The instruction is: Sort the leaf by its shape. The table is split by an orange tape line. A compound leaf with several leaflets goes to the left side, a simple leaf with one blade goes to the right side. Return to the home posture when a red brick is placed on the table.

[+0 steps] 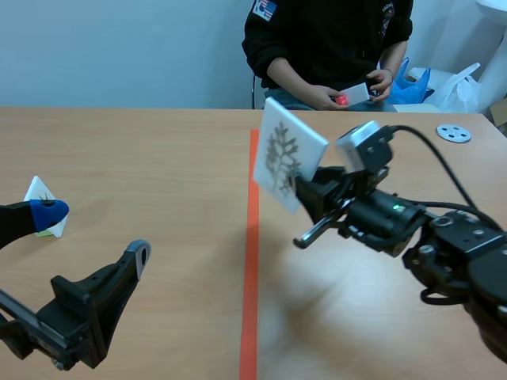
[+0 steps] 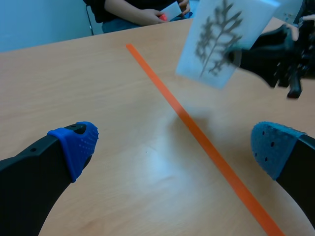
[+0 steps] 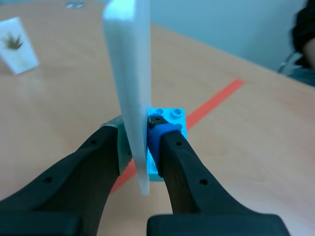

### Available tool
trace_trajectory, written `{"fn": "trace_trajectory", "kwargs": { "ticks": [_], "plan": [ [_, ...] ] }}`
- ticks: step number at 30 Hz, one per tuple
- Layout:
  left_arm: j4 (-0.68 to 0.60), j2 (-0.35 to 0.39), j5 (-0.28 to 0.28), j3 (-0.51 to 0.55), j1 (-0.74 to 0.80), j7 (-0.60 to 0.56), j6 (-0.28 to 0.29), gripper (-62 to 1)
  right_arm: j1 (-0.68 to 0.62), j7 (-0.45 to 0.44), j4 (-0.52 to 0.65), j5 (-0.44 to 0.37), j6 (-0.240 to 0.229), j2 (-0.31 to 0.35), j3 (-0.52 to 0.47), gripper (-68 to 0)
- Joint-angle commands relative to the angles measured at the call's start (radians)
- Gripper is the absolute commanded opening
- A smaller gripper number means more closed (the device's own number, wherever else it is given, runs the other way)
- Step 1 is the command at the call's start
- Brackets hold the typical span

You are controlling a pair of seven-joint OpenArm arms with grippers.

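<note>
Leaf card w/ a branching, many-leaflet print is clear of the table, held tilted in the air approx. over the orange tape line, its bulk on the right-arm side. Right gripper: fingers clamped on the card's lower part, one pad per face; in right wrist view a light-blue brick sits against the card base, touching the blue-padded finger. Left gripper: low on its own side, jaws spread wide, nothing between pads, well apart from the held card. Second leaf card stands on the table on the left side, partly behind the left gripper's blue fingertip. Person seated across the table, hands holding a small white card and a red item. Grey disc lies at far right of the table.
</note>
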State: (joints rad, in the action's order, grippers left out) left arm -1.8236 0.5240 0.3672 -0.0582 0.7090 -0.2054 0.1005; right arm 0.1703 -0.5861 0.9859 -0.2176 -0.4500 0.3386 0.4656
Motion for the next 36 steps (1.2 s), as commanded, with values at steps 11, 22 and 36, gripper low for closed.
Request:
{"fn": "trace_trajectory", "kwargs": {
  "ticks": [11,22,36],
  "plan": [
    [-0.007,0.003,0.006,0.003,-0.003,-0.014,-0.002,1.4,-0.092,0.047,0.071,-0.207,-0.06,0.155,-0.325,-65.8],
    [-0.007,0.003,0.006,0.003,-0.003,-0.014,-0.002,1.4,-0.12,0.271,0.038,-0.368,0.128,0.171,-0.467,-65.8],
    [-0.007,0.003,0.006,0.003,-0.003,-0.014,-0.002,1.4,-0.084,0.236,-0.143,-0.373,0.216,0.113,-0.467,-65.8]
  ]
}}
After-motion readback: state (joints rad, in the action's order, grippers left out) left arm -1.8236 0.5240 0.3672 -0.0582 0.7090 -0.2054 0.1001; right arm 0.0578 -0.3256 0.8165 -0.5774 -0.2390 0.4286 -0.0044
